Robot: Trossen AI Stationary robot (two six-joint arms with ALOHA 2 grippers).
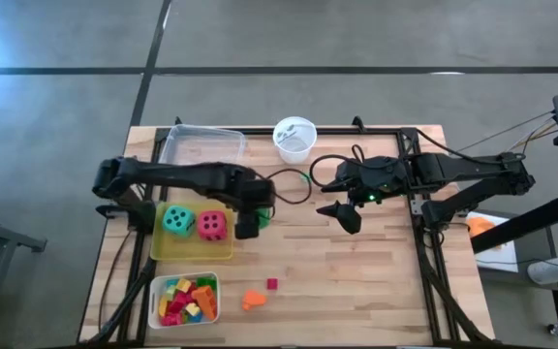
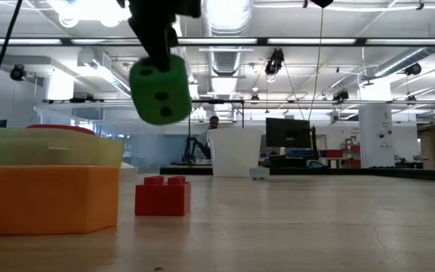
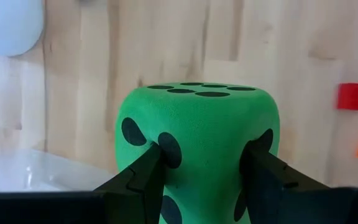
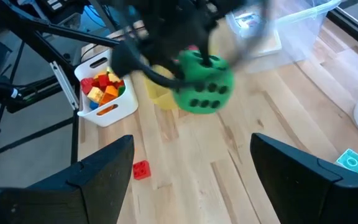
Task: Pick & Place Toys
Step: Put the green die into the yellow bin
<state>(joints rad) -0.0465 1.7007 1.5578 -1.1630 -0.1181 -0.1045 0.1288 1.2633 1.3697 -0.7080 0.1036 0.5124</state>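
Note:
A green foam die [image 3: 197, 130] with black dots hangs above the table, with my left gripper [image 3: 204, 180] shut on it. In the high view that gripper [image 1: 250, 221] is just right of the yellow tray [image 1: 194, 251]. A teal die [image 1: 177, 220] and a red die [image 1: 212, 225] lie in that tray. Toward the front edge, a small red block [image 1: 272, 284] and an orange block [image 1: 252, 301] rest on the wood. My right gripper [image 1: 342, 213] waits open above the table's middle right, holding nothing. My left gripper pinches the green die between its two fingers [image 3: 146, 174], which sit on two opposite dotted faces [image 3: 135, 134]. The fingers come from above, pointing steeply down. The die [image 2: 161, 89] hangs below them, slightly tilted and lifted clear of the table.
A white tray [image 1: 184, 299] full of coloured blocks stands at the front left. At the back are a clear tray [image 1: 200, 147] and a white cup [image 1: 294, 138]. A small teal block [image 4: 352, 160] lies near the cup. Bare wood lies at the front right.

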